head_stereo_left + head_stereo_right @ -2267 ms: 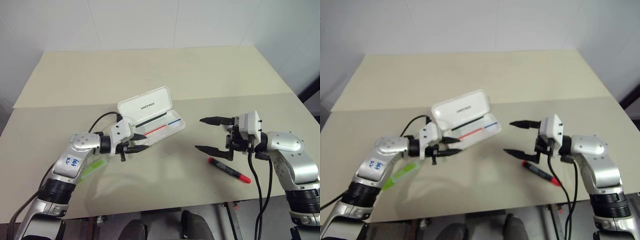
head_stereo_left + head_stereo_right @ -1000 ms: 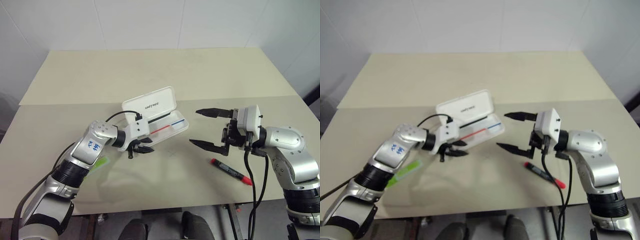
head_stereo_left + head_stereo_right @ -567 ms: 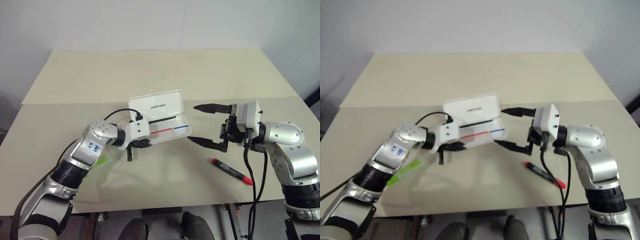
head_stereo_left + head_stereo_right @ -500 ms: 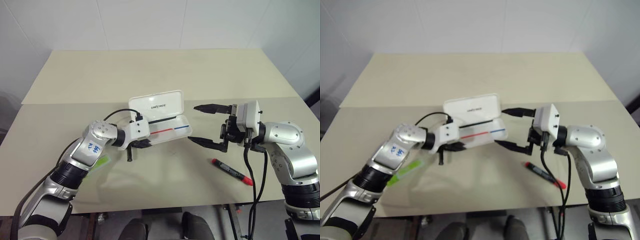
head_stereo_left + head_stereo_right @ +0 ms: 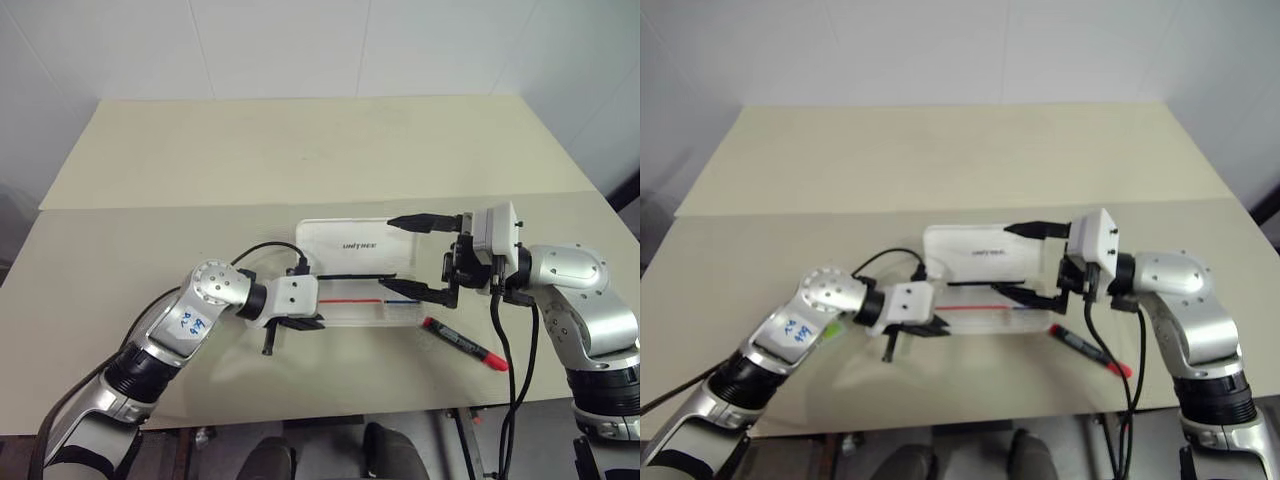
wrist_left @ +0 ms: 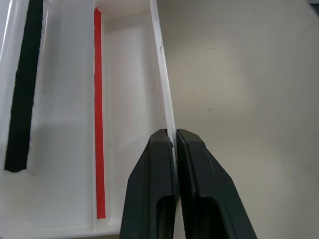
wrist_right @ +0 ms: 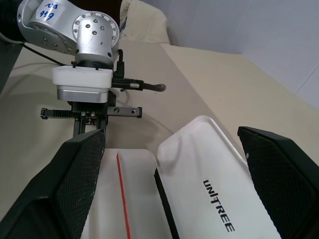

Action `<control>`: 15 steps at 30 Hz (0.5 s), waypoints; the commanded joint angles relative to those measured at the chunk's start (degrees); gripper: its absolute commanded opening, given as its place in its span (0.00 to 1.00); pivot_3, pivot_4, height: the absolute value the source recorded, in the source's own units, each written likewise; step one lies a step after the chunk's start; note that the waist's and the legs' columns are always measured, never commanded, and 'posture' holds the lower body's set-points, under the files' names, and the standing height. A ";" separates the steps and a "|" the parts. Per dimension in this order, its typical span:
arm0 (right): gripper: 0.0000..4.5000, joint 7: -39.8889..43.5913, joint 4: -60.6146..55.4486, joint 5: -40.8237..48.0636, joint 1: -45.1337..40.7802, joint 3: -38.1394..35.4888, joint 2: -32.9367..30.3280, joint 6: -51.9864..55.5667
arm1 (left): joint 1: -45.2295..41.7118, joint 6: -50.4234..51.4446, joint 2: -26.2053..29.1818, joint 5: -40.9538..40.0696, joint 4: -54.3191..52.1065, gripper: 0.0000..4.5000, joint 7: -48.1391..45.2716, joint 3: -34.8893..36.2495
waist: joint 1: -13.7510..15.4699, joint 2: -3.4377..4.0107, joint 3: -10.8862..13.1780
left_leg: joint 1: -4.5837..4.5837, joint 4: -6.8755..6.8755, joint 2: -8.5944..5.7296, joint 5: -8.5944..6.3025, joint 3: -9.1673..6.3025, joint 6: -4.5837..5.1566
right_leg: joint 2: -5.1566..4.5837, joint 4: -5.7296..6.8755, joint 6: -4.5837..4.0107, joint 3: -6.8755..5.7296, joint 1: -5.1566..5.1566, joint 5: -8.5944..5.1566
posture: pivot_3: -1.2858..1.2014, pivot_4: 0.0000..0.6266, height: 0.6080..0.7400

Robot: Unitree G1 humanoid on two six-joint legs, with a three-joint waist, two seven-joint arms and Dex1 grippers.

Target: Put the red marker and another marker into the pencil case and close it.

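The pencil case (image 5: 350,240) lies open at the table's middle, its lid (image 7: 214,184) tilted up behind the tray (image 5: 350,310). My left gripper (image 5: 312,322) is shut on the tray's thin near wall (image 6: 162,74), close to its left end. In the left wrist view the fingers (image 6: 154,189) pinch that wall. My right gripper (image 5: 388,253) stands open across the case's right end, one finger over the lid and one over the tray. The red marker (image 5: 465,343) lies on the table below my right gripper. The other marker is partly hidden beneath my left arm.
Inside the tray run a red stripe (image 6: 97,99), a blue stripe (image 5: 400,298) and a black strip (image 6: 22,84). A seam (image 5: 150,206) crosses the beige table behind the case. The table's near edge (image 5: 330,410) is close below both arms.
My left gripper has shut on the tray's wall and dragged the case rightward and nearer, turning it square to the table's edge, between my right gripper's fingers. The right arm has kept still.
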 commanded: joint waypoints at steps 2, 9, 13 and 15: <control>1.00 -0.37 -2.74 1.38 -0.01 -1.36 -0.79 0.47 | 1.13 1.97 0.81 1.02 -3.30 0.00 0.48 -0.82 | -0.03 0.00 0.00 | 0.00 0.10 0.00 0.00 0.01 0.00 | 0.00 0.00 0.00 0.02 0.03 0.00 | 0.52 0.24 1.00; 1.00 -1.48 -4.01 1.47 0.82 -1.36 -0.26 1.02 | 0.69 6.31 1.44 3.15 -3.13 0.00 3.01 -0.29 | -0.05 -0.01 0.00 | 0.02 0.11 0.01 0.00 0.02 0.00 | 0.02 0.02 0.00 0.03 0.04 0.00 | 0.52 0.24 1.00; 1.00 -2.03 -4.35 1.53 1.10 -1.30 -0.10 1.00 | 0.26 7.77 1.69 3.56 -3.10 0.00 3.82 -0.14 | -0.05 -0.01 -0.01 | 0.03 0.13 0.01 0.00 0.02 0.00 | 0.02 0.02 0.00 0.03 0.04 0.00 | 0.52 0.24 1.00; 1.00 -2.17 -4.22 1.47 1.19 -1.28 -0.06 0.83 | -0.01 8.62 1.50 3.65 -3.04 0.00 4.31 -0.18 | -0.05 -0.01 -0.01 | 0.03 0.14 0.01 0.00 0.03 0.00 | 0.02 0.02 0.00 0.04 0.05 0.00 | 0.52 0.24 1.00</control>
